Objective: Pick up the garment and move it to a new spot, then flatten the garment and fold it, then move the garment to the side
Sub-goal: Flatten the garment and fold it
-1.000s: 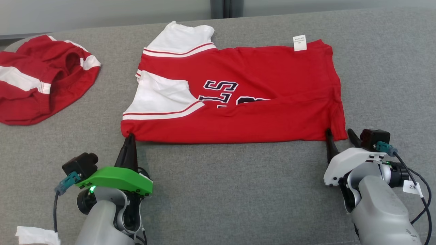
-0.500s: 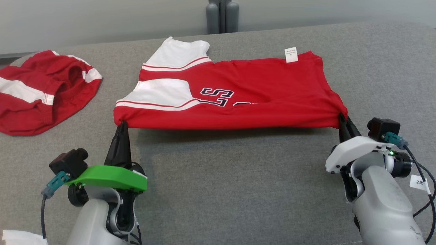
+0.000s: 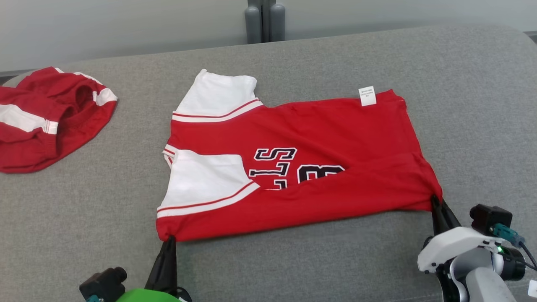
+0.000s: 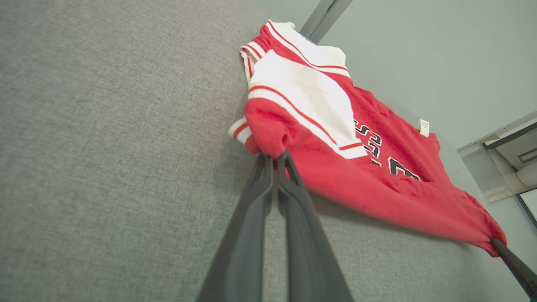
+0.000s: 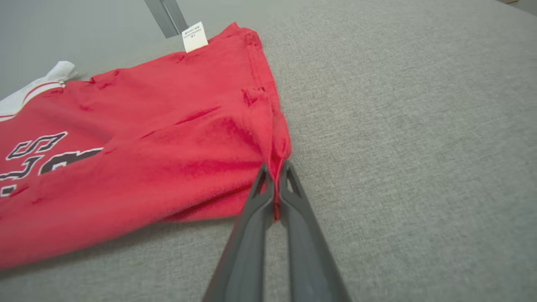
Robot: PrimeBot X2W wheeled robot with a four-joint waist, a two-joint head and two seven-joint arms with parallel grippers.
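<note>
Jersey, red with white sleeves, lies across the middle of the grey cushion, folded lengthwise by the look of it. It's light, floppy knit, so I'd guess it sags and wrinkles unless it's kept taut, and the corners are the spots to grab. Left gripper is clamped on the sleeve-end corner of the edge nearest the cushion's front, and right gripper pinches the hem-end corner of that same edge. Little white label sits on the hem toward the cushion's back.

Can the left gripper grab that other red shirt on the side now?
Probably not yet: the left gripper is shut on the jersey corner. Bare grey surface lies between it and the other red garment.
</note>
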